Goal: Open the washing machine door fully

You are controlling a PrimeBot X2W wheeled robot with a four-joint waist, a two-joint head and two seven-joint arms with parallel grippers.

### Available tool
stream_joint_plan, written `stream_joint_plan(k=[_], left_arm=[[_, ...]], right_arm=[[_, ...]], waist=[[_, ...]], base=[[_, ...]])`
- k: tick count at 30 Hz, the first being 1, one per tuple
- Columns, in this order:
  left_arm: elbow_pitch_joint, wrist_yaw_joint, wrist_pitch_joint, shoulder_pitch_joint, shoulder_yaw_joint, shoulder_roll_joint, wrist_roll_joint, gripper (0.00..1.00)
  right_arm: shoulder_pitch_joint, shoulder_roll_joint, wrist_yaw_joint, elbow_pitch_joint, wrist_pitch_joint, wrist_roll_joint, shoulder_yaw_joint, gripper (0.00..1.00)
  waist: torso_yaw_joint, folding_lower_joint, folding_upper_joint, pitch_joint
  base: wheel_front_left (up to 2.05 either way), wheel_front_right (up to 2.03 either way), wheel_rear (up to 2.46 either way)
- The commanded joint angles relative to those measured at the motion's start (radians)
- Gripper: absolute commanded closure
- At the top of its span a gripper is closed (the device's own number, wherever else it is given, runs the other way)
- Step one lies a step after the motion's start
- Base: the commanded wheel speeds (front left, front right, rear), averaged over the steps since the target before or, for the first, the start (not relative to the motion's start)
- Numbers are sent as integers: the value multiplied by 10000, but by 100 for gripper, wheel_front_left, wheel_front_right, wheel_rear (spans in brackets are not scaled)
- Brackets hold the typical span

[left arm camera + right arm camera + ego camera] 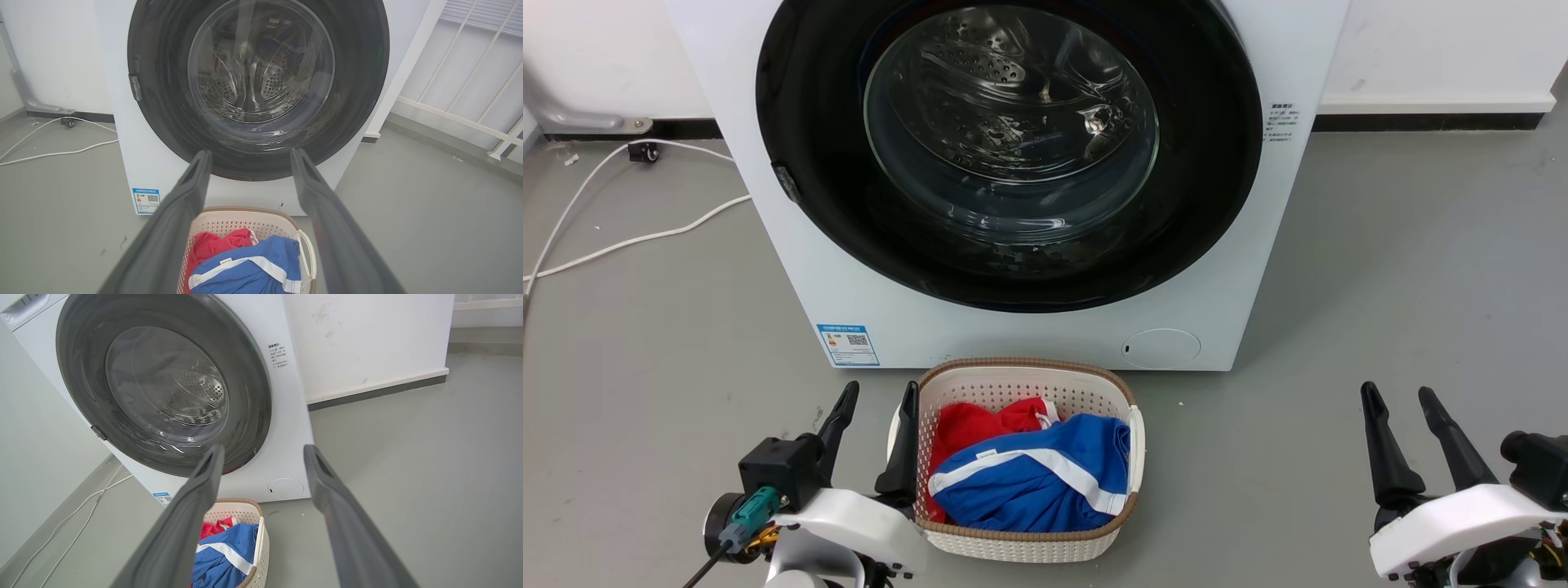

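The washing machine door (1010, 122) sits flush against the front of the washing machine (1013, 335), its black rim closed all round with the steel drum visible only through the glass bowl, so by my reading the task has not yet begun: nothing is unlatched, and the whole swing to fully open is left to do. A small grey tab (786, 181) on the rim's edge toward the robot's left may be the catch or handle, though it is too small to be sure. The left gripper (880, 396) hangs low near the floor with its fingers spread and nothing between them, one finger just beside a white laundry basket (947, 380) holding red and blue clothes (1029, 474). The right gripper (1398, 396) is likewise parted and empty, well apart from the basket over bare floor. Both are short of the door, touching nothing on the machine, and the basket stands close against its front, below the door
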Motion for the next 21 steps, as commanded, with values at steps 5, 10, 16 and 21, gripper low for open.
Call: stream_joint_plan(k=[5, 10, 16, 21], left_arm=[[37, 120, -173, -169, -136, 89, 466, 0], [149, 178, -289, -193, -195, 96, 766, 0], [282, 200, -399, -198, -253, 115, 1102, 0], [410, 166, -506, -201, -278, 86, 1307, 0]], right_arm=[[100, 22, 18, -251, 64, -614, -16, 0], [137, 24, 19, -354, 122, -972, -6, 0], [218, 29, 20, -469, 159, -1397, -14, 0], [282, 33, 21, -546, 184, -1756, -13, 0]], waist=[[9, 0, -1, -12], [14, 0, -1, -14], [17, 0, -1, -41], [20, -1, -1, -47]], base=[[0, 0, 0], [0, 0, 0], [0, 0, 0], [0, 0, 0]])
